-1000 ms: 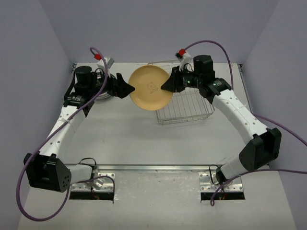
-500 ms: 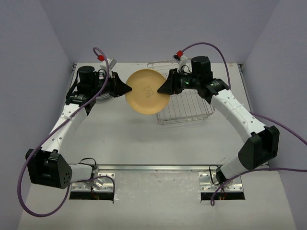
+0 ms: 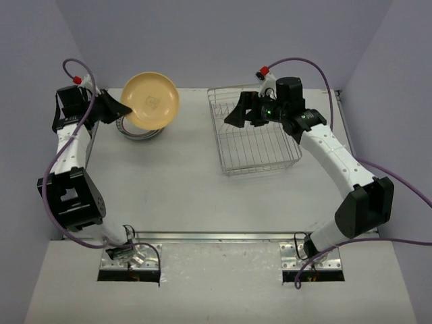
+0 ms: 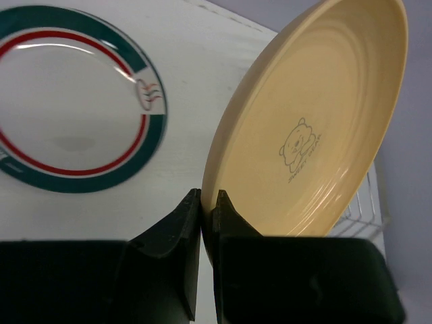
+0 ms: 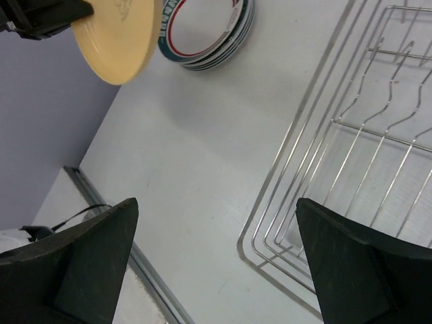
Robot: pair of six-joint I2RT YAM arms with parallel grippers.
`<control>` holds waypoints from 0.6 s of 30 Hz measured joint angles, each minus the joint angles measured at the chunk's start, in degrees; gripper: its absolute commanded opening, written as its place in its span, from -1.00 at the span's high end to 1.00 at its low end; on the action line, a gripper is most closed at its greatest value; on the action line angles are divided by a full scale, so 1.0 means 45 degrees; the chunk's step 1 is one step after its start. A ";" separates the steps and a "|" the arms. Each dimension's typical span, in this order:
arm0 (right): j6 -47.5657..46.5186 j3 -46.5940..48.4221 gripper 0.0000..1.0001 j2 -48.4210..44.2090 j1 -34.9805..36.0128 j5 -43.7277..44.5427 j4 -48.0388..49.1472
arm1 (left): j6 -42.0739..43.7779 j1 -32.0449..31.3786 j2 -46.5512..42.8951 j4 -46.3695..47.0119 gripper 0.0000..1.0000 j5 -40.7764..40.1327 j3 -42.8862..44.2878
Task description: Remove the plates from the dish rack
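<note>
One tan plate (image 4: 317, 121) in left gripper (image 4: 206, 202); right gripper (image 5: 214, 206) wide open.

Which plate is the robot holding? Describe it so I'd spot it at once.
At the table's far left corner sits a stack of white plates. Above it, the left gripper pinches a tilted plate: plain tan-yellow with a small bear, not teal-rimmed.

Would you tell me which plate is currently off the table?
The tan-yellow plate, pinched by the left end effector; the teal-rimmed plates lie stacked on the table.
</note>
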 measured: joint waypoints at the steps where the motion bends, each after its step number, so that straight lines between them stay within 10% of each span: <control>1: -0.0041 0.0000 -0.98 0.0000 -0.0075 0.0228 -0.0028 | 0.0016 0.0252 0.0421 -0.0154 0.98 -0.0400 0.0386; 18: -0.1227 -0.1033 -0.97 -0.0992 -0.0252 0.2360 -0.0431 | 0.0185 0.0781 0.4781 -0.1215 0.78 -0.4380 0.2627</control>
